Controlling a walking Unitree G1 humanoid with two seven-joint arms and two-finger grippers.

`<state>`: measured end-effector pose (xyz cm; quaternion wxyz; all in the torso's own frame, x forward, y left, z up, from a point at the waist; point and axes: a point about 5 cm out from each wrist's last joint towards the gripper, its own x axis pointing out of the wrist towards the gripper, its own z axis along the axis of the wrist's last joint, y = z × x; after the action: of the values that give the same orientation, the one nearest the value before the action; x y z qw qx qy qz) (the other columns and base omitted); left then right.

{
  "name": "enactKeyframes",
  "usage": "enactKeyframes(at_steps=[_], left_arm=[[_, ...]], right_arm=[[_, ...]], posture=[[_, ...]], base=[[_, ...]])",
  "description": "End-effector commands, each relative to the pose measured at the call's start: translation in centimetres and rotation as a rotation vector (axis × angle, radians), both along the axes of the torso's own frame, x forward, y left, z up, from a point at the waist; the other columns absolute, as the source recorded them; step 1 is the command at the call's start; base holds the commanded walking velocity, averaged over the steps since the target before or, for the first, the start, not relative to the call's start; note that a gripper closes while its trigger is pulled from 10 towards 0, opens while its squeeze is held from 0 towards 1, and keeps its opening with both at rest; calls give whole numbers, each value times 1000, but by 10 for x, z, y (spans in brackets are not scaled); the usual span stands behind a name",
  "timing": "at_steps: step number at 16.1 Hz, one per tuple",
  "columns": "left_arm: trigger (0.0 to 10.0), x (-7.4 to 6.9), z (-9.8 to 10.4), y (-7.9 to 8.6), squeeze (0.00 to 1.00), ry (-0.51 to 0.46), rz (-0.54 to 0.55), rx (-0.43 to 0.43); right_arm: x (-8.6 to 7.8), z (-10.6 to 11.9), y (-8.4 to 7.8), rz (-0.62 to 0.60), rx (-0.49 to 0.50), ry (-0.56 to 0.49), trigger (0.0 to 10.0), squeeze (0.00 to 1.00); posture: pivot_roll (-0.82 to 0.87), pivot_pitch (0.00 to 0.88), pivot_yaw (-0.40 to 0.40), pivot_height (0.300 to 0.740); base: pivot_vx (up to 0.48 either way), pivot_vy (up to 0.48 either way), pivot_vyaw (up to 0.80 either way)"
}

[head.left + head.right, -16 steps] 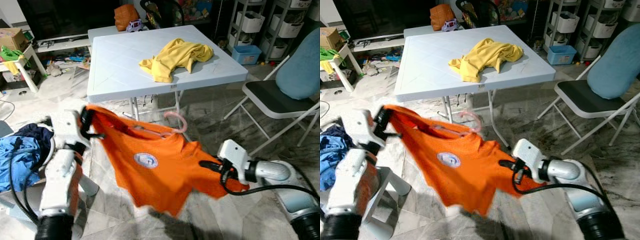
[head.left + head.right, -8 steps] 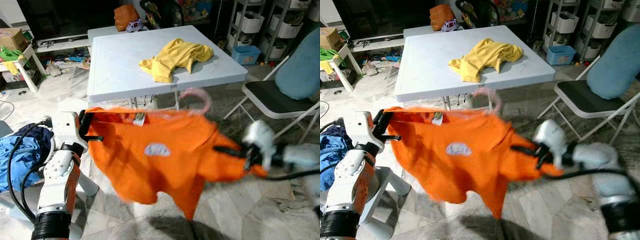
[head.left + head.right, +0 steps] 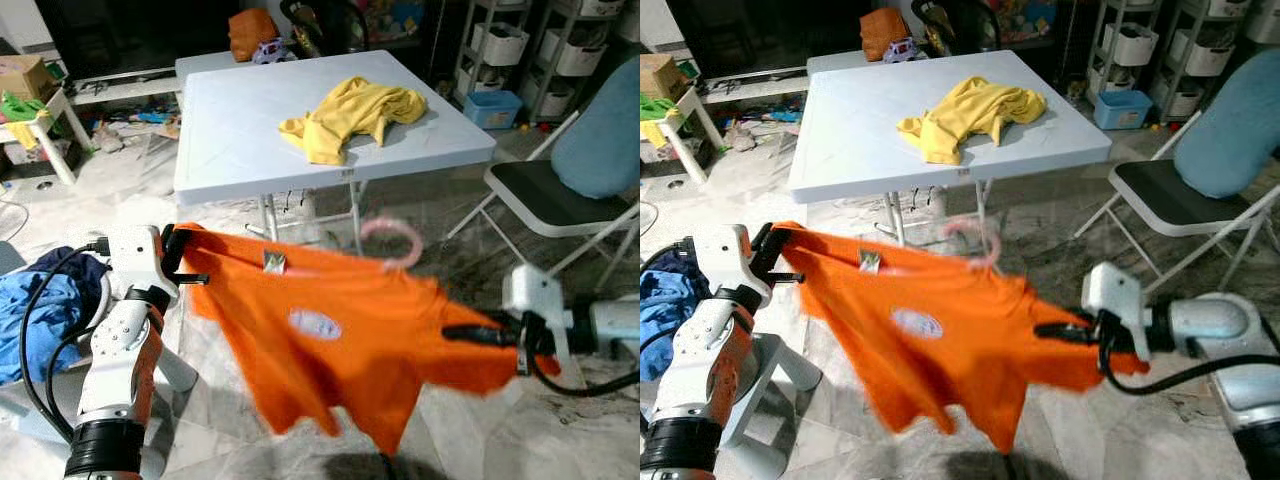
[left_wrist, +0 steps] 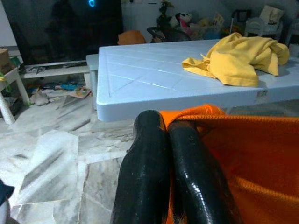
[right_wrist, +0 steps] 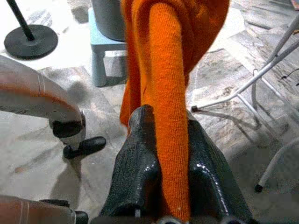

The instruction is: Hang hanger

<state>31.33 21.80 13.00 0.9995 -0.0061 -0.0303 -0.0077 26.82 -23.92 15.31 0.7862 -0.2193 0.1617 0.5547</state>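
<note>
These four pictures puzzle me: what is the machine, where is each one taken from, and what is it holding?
It is a robot with two silver arms, each ending in a pincer of two black fingers. The two wide pictures come from the cameras in its head, looking down and forward. The two close ones come from cameras on its wrists, looking along the fingers. The left pincer and the right pincer are each shut on one end of an orange shirt, stretched between them above the floor. A pink hanger sits in the shirt, its hook sticking up. Behind stands a white table with a yellow garment on it, and a folding chair.
</note>
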Motion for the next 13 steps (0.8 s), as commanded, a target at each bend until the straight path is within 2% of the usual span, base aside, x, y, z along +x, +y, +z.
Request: enactKeyframes(at_steps=[1, 4, 5, 7, 9, 11, 12, 13], left_arm=[[0, 2, 6, 12, 0, -11, 42, 4], [0, -2, -11, -3, 0, 73, -33, -34], [0, -3, -18, -12, 0, 107, -78, -46], [0, -8, -30, -23, 0, 163, -141, -53], [0, -10, -29, -28, 0, 156, -166, -74], [0, -11, -28, -38, 0, 153, -213, -76], [6275, -12, -28, -42, 0, 152, -221, -54], [10000, -13, -26, -50, 1000, 133, -242, -81]], right_arm=[[1, 17, 4, 51, 27, -42, 10000, 0], [14, 44, 13, 0, 201, -115, 10000, 0], [20, 50, 15, -39, 247, -162, 10000, 0], [25, 57, 19, -66, 320, -188, 10000, 0], [32, 59, 24, -107, 349, -228, 10000, 0], [43, 61, 34, -200, 416, -280, 10000, 0], [51, 60, 44, -260, 431, -329, 10000, 0], [53, 55, 54, -268, 446, -333, 10000, 0]], posture=[[-41, 0, 56, 740], [-42, 0, 58, 740], [-41, 0, 57, 740], [-38, 0, 56, 740], [-38, 0, 56, 740], [-38, 0, 56, 740], [-33, 0, 54, 740], [-31, 0, 54, 740]], base=[[0, 0, 0], [0, 0, 0], [0, 0, 0], [0, 0, 0], [0, 0, 0], [0, 0, 0], [0, 0, 0], [0, 0, 0]])
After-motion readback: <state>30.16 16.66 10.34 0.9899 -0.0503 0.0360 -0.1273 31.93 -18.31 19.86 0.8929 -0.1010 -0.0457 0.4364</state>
